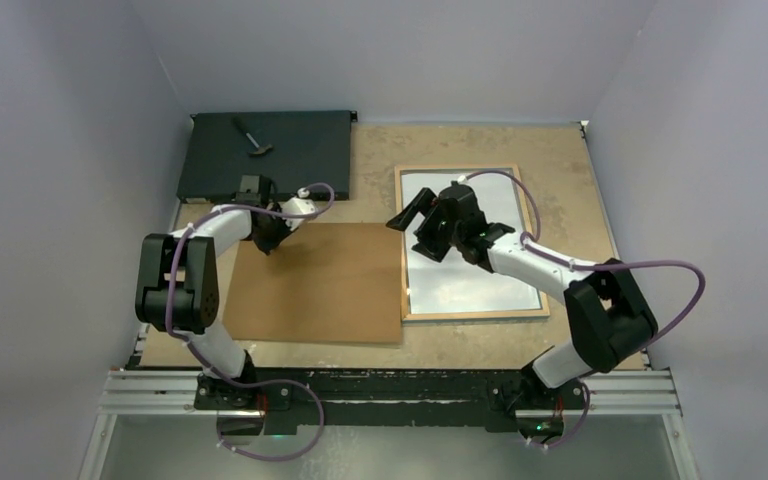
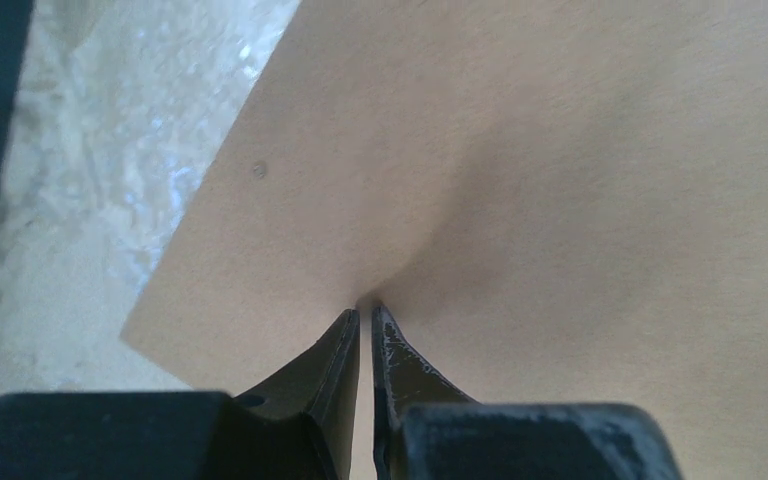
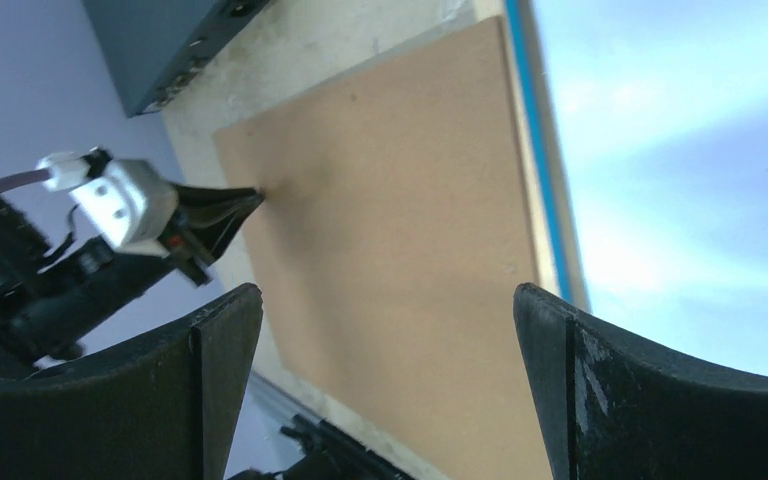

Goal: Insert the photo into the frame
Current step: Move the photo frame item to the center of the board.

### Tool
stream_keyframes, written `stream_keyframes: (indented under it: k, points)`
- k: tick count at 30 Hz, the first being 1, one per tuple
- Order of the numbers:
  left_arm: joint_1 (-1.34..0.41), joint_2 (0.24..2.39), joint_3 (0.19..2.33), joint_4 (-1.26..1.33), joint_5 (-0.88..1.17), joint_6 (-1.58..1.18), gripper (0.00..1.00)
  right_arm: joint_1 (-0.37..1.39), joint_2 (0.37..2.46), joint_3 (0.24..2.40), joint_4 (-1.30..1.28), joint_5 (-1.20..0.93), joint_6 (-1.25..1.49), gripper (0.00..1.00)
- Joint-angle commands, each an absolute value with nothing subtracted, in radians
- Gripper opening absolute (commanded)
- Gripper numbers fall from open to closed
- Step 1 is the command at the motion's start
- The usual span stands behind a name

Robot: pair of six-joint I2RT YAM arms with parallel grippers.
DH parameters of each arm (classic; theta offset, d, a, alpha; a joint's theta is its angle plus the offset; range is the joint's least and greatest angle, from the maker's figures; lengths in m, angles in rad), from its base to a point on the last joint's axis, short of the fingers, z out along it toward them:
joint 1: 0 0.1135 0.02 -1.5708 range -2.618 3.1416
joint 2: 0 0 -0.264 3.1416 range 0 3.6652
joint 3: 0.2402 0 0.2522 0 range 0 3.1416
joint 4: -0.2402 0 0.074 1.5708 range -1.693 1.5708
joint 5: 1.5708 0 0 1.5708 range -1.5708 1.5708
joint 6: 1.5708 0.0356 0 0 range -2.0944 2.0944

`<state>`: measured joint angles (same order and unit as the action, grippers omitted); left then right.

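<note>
The frame (image 1: 470,315) lies flat at the right of the table, bare wood rim up, and a thin blue edge (image 3: 540,150) of it shows in the right wrist view. A white sheet (image 1: 480,280) fills the frame; it looks like the photo (image 3: 680,150) lying white side up, with no print showing. My right gripper (image 1: 412,212) hovers open over the frame's left rim, and nothing is between its fingers (image 3: 388,295). My left gripper (image 1: 268,245) is shut, with its tips (image 2: 366,312) resting on the brown backing panel (image 1: 330,285) near that panel's far left corner.
The brown backing panel (image 3: 390,180) lies left of the frame, almost touching it. A flat black box (image 1: 290,150) with a small tool on it sits at the back left, close behind my left gripper (image 3: 245,197). Grey walls close in the table on three sides.
</note>
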<state>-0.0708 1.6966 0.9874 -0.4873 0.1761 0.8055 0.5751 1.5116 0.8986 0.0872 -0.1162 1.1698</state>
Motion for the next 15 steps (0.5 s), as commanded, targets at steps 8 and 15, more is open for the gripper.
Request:
stream_keyframes:
  k: [8,15]
  points:
    - [0.023,1.648,1.296,-1.024,0.478,0.765,0.26,0.574,1.606,0.993,-0.01,-0.018,0.986,0.97]
    - [0.285,1.639,1.271,-1.006,0.273,0.917,0.32,0.575,1.613,0.985,-0.004,-0.022,0.958,0.94]
